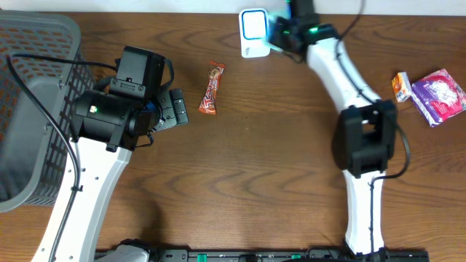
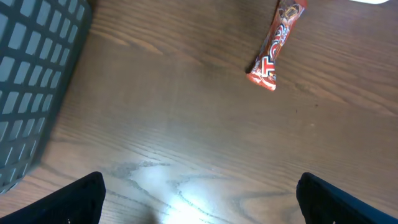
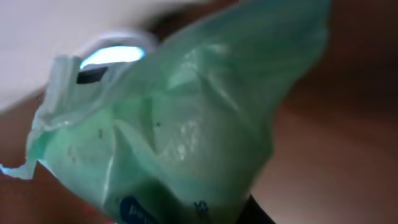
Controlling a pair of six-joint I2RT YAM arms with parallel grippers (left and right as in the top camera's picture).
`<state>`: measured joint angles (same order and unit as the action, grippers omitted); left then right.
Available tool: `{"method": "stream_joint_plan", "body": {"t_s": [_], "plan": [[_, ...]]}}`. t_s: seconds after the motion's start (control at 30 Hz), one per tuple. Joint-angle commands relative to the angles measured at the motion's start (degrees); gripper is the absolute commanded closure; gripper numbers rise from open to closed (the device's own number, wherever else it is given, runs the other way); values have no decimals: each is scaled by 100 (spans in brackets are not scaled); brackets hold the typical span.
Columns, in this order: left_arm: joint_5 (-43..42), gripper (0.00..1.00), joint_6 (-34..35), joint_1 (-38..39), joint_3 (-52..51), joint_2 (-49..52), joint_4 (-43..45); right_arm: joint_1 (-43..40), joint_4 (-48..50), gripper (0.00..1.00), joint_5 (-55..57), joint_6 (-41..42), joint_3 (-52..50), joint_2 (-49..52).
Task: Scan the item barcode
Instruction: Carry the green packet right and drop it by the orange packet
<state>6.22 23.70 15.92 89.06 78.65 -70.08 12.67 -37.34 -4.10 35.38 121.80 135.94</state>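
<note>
— Dark brown wood-grain table (image 1: 262,167) runs under everything we see. What do we have along the far edge?

— We have a white barcode scanner (image 1: 253,33) with a lit blue window, standing at the far edge a little right of centre. The right gripper (image 1: 282,35) is just beside it, on its right.

— And the fingers there?

— Closed narrow on a green plastic packet (image 3: 186,137). In our right wrist view the packet fills nearly the whole picture, crinkled and translucent, and the scanner's glowing window shows past its upper left edge. We cannot tell whether packet and scanner touch.

— What about our left side?

— The left gripper (image 1: 173,109) hangs over the table left of centre, with its fingers (image 2: 81,199) spread wide and nothing between them. A red and orange candy bar (image 1: 212,89) lies flat just to its right, apart from it, its long axis running near to far.

— Anything else?

— A grey plastic basket (image 1: 44,44) with a grid wall sits at the far left. Near the right edge we see a small orange packet (image 1: 401,86) and a purple and white packet (image 1: 439,96); whether they touch or only lie side by side, we cannot tell.
</note>
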Motion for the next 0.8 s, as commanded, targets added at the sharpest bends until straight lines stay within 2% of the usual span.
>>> {"method": "stream_joint_plan", "body": {"t_s": [0.0,0.2,0.33,0.37,0.4,0.43,0.47,0.63,0.77], "plan": [[68,2,-57,2,-4,2,2,-769,-706,99,404,-839,13,-511],[70,2,-55,2,-4,2,2,-1652,-2247,99,1097,-1967,11,-498],[70,2,-57,2,-4,2,2,-2135,-2549,96,1624,-2540,-33,-496],[70,2,-55,2,-4,2,2,-2229,-2553,88,1714,-2608,-66,-496],[70,2,-57,2,-4,2,2,-2337,-2553,71,1801,-2625,-114,-496],[70,2,-57,2,-4,2,2,-2448,-2546,43,1838,-2623,-173,-496],[70,2,-55,2,-4,2,4,-2590,-2533,30,1818,-2553,-260,-496],[70,2,-57,2,-4,2,2,-2850,-2531,18,973,-2474,-420,-496],[70,2,-57,2,-4,2,2,-2796,-2651,15,905,-2470,-348,-540]]}}
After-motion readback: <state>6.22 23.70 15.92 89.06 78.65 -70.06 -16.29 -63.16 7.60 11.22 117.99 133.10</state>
